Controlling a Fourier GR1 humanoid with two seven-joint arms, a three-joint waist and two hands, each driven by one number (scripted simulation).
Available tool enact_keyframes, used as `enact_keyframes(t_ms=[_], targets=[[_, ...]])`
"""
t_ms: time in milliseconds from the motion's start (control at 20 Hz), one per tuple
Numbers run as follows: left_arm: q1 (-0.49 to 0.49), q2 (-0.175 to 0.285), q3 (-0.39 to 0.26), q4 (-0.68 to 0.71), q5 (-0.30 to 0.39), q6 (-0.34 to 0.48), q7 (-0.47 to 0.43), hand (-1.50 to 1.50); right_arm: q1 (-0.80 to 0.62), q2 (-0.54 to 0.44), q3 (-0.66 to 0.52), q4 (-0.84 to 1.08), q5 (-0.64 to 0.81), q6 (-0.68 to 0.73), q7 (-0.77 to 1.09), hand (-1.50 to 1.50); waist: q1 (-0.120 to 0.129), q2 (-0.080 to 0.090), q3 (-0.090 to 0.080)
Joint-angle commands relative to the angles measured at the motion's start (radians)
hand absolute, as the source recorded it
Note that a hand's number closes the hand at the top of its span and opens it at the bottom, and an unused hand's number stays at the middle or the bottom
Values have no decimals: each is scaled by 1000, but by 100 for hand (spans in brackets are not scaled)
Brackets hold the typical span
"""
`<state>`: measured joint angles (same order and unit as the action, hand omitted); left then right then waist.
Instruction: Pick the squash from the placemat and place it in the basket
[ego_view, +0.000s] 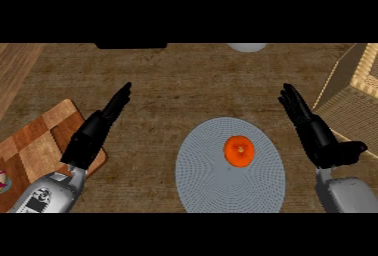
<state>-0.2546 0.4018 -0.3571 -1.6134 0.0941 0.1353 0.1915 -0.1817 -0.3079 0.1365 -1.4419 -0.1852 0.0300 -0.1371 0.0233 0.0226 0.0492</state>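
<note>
At the kitchen bench (184, 85), an orange squash (238, 151) sits near the middle of a round grey placemat (221, 185), at about 4 o'clock from the view's centre. The wicker basket (345, 106) stands at 2 o'clock, well apart from the squash and off the mat. The robot's right hand (316, 134) hovers at 3 o'clock between mat and basket, fingers straight and spread apart, holding nothing. The left hand (96, 131) at 9 o'clock is likewise open and empty, above the edge of a checkered wooden cutting board (40, 145) at 8 o'clock.

Seen from above, the squash looks small, rounded and smooth-skinned. It is likely stiff, fairly light and prone to roll or slip, though not fragile. The best hold is probably across its widest part, fingers on one flank and thumb on the other, with the right hand, which is nearer the basket.
</note>
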Motion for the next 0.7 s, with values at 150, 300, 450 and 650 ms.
enact_keyframes(t_ms=[150, 300, 450, 650], targets=[[85, -39, 151, -13, 48, 123, -69, 0, 67, 86, -12, -197, 79, -248, 73, 150, -35, -35, -54], [141, -136, 155, -34, 82, 190, -102, 0, 79, 12, 145, -281, 283, -219, 13, 150, -14, -42, -59], [171, -138, 168, -57, 97, 178, -138, 0, 101, 189, 321, -240, 503, -448, 117, -150, 1, -33, -56], [210, -164, 152, -45, 100, 166, -190, 0, 68, 303, 363, -191, 669, -739, 295, -150, -7, -32, -57]])
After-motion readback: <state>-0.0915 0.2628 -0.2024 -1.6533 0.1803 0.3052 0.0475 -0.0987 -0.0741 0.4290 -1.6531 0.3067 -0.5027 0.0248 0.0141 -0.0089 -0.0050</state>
